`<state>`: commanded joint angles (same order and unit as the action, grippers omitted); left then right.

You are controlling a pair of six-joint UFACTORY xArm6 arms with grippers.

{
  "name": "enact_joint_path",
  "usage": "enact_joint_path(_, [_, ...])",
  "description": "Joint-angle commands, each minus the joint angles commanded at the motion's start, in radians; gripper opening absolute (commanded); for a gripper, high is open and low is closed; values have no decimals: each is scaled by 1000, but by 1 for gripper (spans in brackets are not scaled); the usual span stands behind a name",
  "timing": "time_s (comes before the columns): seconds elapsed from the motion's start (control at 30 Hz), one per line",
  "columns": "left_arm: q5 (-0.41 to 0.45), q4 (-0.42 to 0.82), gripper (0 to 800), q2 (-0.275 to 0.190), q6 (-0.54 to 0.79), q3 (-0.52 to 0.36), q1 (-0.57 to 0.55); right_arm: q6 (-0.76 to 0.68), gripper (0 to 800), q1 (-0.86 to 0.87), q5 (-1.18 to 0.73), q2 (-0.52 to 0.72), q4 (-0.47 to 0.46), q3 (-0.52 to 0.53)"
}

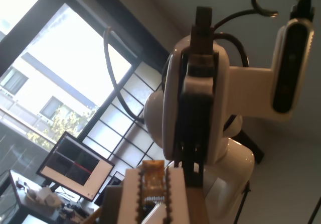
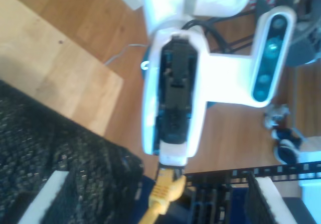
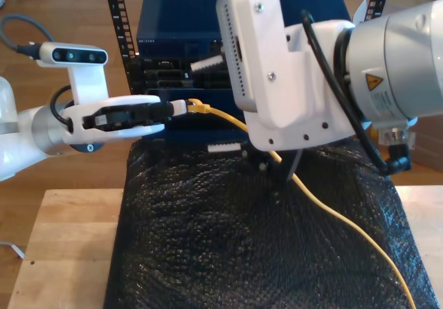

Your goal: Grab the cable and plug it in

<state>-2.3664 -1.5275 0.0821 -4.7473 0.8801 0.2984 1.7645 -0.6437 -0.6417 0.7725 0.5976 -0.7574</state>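
My first gripper (image 3: 181, 107) is clamped on the clear-tipped plug (image 2: 163, 193) of the long yellow network cable (image 3: 325, 205), holding it level just in front of the dark blue rack-mounted switch box (image 3: 277, 25), nose toward its port row (image 3: 163, 73), which I judge is the plug-in approach. My second gripper (image 3: 214, 105) is spread wide and holds nothing, one pad to either side of the plug as seen from above. The cable trails away from the box across the black bubble-wrap sheet (image 3: 228, 240). Room before the box face is tight, and the open pads crowd the plug.
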Motion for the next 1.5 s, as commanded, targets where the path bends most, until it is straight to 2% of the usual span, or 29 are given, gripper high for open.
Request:
enact_joint_path(0.07, [-17, -12, 3, 0, 0, 0, 2, 0, 768, 0, 18, -2, 0, 2])
enact_joint_path(0.23, [-31, -14, 3, 2, 0, 0, 0, -3, 658, -3, 26, -2, 0, 3])
enact_joint_path(0.7, [-38, -12, 5, 6, 0, 2, -3, -2, 469, -9, 29, -5, 43, 17])
enact_joint_path(1.33, [-46, -9, 7, 6, 0, 0, -8, -2, 303, -8, 52, -5, 52, 35])
enact_joint_path(1.5, [-44, -8, 8, 6, 0, 0, -34, -3, 298, -9, 54, -5, 52, 35])
